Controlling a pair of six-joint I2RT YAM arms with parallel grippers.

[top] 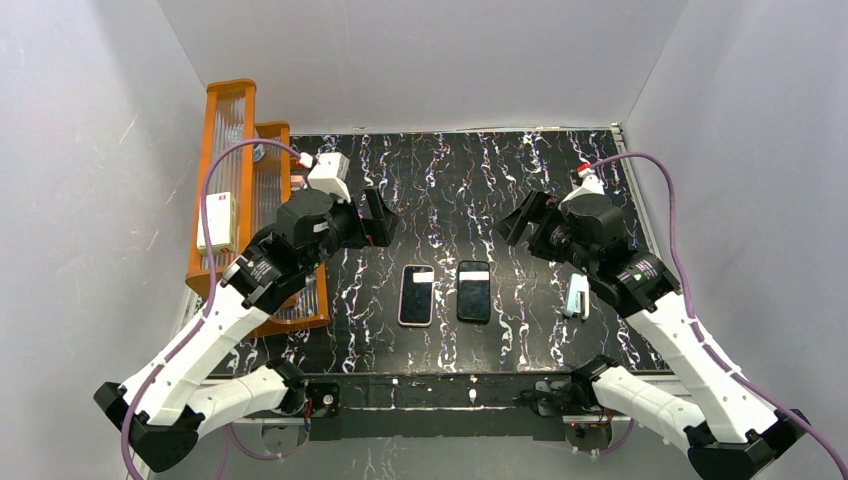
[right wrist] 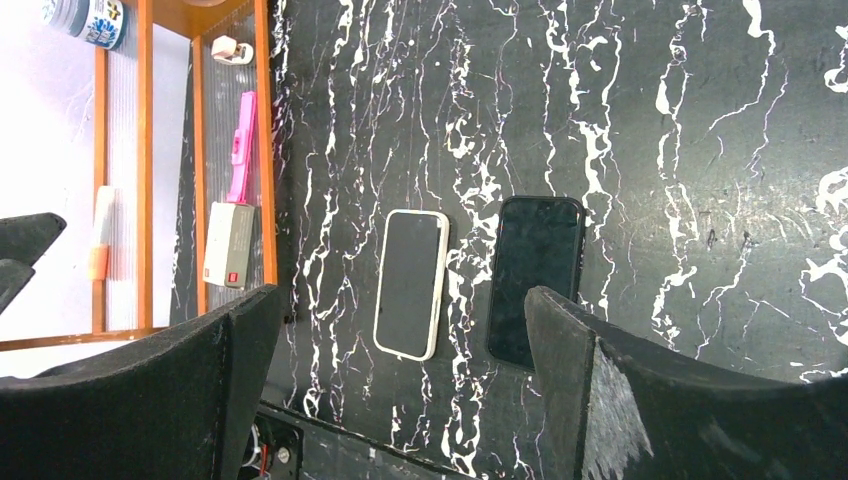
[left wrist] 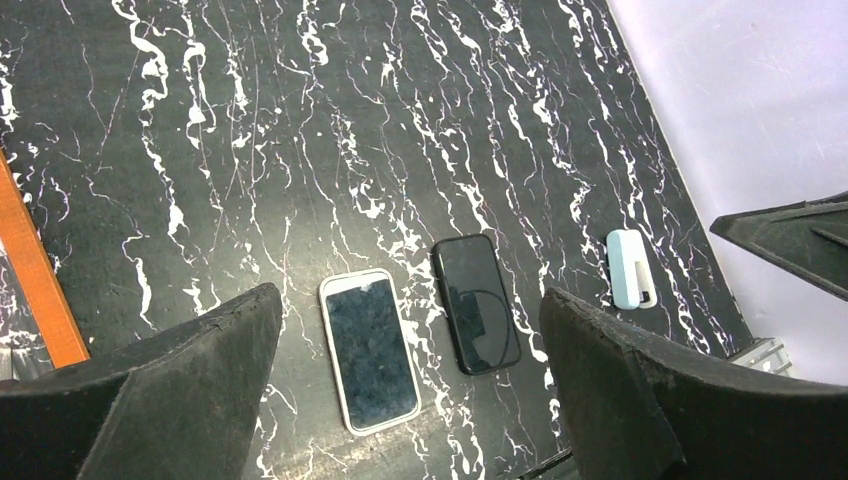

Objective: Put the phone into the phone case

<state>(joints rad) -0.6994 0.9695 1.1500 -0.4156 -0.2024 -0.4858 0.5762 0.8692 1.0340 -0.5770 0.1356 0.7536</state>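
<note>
The phone case (top: 401, 300) is a pale pink rim lying flat at the front middle of the black marbled table. The phone (top: 416, 298) lies beside it, glossy screen up. Both also show in the left wrist view, case (left wrist: 333, 350) and phone (left wrist: 371, 350), and in the right wrist view, case (right wrist: 438, 290) and phone (right wrist: 409, 285). My left gripper (top: 378, 218) is open and empty, raised behind and left of them (left wrist: 405, 300). My right gripper (top: 520, 220) is open and empty, raised behind and right of them (right wrist: 400, 300).
The all-black phone lies just right of the case, parallel to it (left wrist: 476, 303) (right wrist: 535, 280). A small white and pale blue device (top: 577, 297) lies further right. An orange rack (top: 230, 200) with small items stands along the left edge.
</note>
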